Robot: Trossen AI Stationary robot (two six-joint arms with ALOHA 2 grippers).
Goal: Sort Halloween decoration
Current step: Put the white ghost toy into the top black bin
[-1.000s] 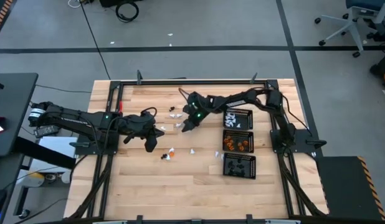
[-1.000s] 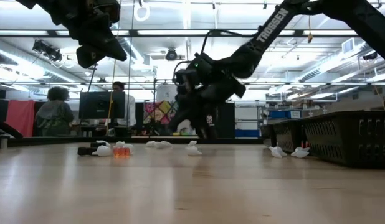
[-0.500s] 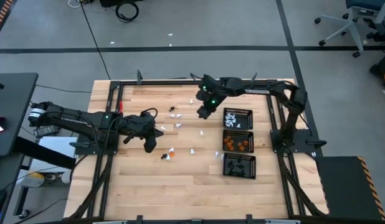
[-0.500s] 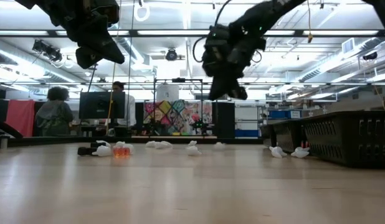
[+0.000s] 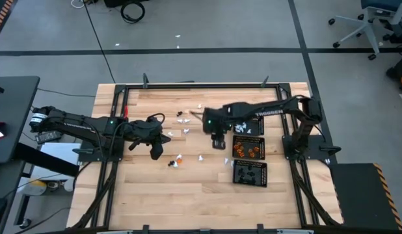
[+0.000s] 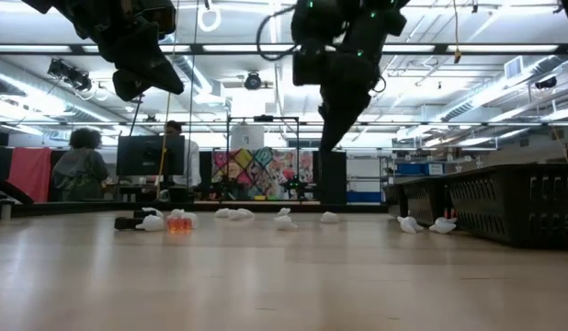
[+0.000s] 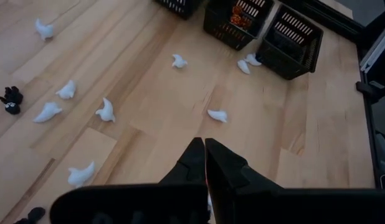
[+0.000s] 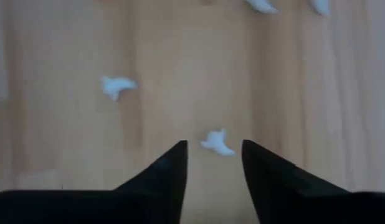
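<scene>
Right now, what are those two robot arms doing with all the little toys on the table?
They are sorting tiny Halloween trinkets by colour into three square black mesh trays. The right gripper hangs open above the wooden table, lined up over a small white trinket, holding nothing. The left gripper waits shut on the table's other side. More white trinkets and an orange one lie loose.

right hand [image 5: 218, 144] hovers beside black mesh trays [image 5: 249, 149].

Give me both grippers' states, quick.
Left gripper: shut, empty, above the table's left-centre.
Right gripper: open, empty, poised over a white trinket.
</scene>
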